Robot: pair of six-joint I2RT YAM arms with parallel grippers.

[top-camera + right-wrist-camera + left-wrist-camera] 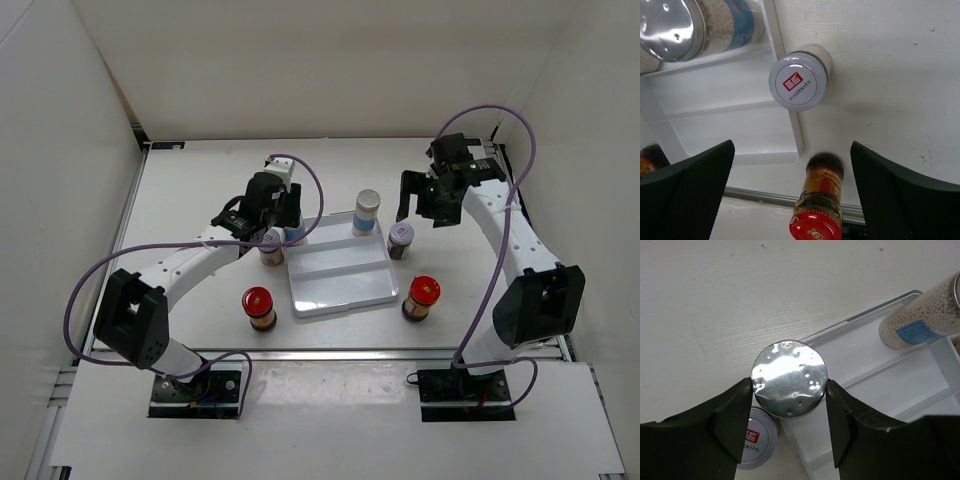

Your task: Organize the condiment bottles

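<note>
My left gripper (287, 222) (789, 385) is shut on the silver cap of a tall white bottle (789, 377) with a blue label (295, 236), at the back left corner of the white ridged tray (340, 290). A second tall white bottle (368, 212) (920, 320) stands in the tray's back section. One short white-lidded jar (271, 246) (757, 437) stands against the tray's left side, another (401, 240) (800, 84) against its right side. Red-capped bottles stand at front left (259, 308) and front right (422, 297) (820, 200). My right gripper (420, 205) (791, 145) is open and empty above the right short jar.
The tray's middle and front sections (730, 130) hold nothing. White walls enclose the table on the left, back and right. A metal rail (320, 350) runs along the table's near edge. Purple cables loop off both arms.
</note>
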